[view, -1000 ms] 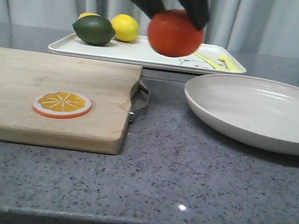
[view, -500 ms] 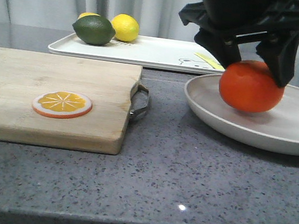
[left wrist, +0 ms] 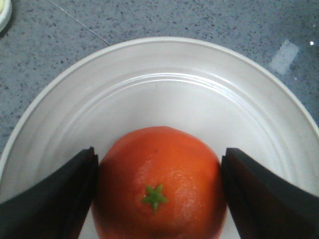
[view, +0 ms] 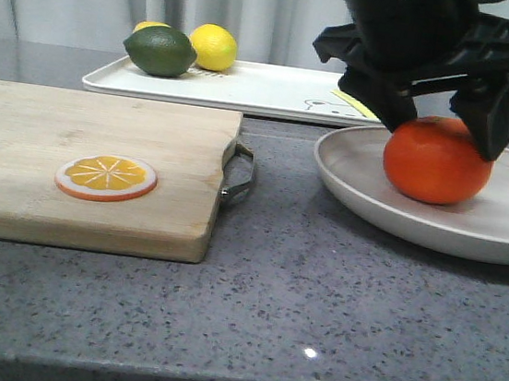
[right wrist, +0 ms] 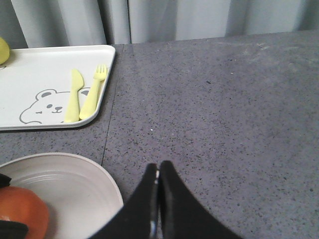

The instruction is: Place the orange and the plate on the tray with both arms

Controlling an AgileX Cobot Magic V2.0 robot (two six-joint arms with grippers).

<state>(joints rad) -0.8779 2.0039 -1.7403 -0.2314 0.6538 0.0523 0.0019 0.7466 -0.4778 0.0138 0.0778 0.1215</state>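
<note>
Left pincer grasps the glossy, roll-prone orange by its sides, resting in the plate; right pincer clenched empty.

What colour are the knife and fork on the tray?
Pale yellow knife and fork, clearest in the right wrist view.

The orange sits in the plate, on the right of the table, with the cutting board to the left and a slice lying on it. Behind both lies the tray. At its left end are a lime and two lemons; at its right end a knife and fork lie side by side.
</note>
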